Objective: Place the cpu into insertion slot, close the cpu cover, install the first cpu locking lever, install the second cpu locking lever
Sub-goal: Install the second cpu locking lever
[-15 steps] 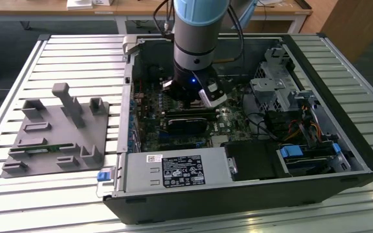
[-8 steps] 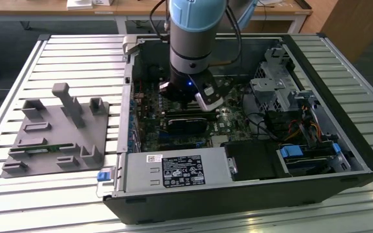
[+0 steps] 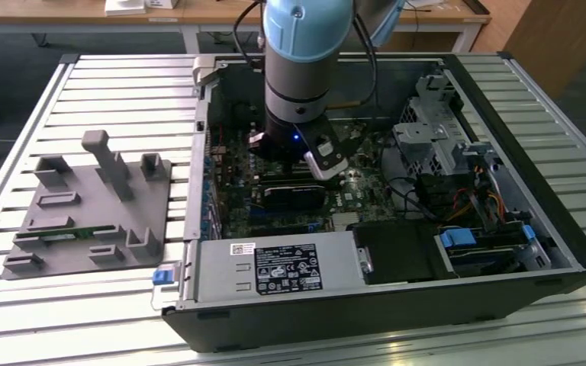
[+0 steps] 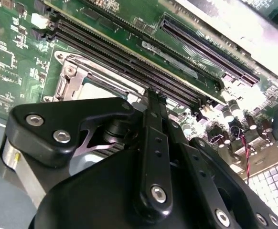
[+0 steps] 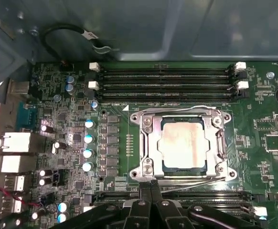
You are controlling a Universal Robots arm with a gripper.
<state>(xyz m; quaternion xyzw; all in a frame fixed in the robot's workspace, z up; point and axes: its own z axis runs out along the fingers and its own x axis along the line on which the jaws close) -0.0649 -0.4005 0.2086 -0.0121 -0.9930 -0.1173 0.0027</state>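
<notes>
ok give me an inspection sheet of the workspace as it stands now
surface: slatted metal table bearing an open computer case.
job's things: cpu sits in the insertion slot; cpu cover lies closed around it; thin wire levers run along the cover's edges.
clutter: grey fixture block on the table, at the exterior view's left.
grippers: claw shut, empty, just beside the socket.
cables: black cable looped near the case wall.
surroundings: wooden desk behind the table.

I saw the cpu (image 5: 183,145), pale silvery-beige, lying flat in the insertion slot (image 5: 164,164); the cpu cover (image 5: 151,143), a silvery frame, lay closed over it, the chip showing through its window; green board ringed them.
</notes>
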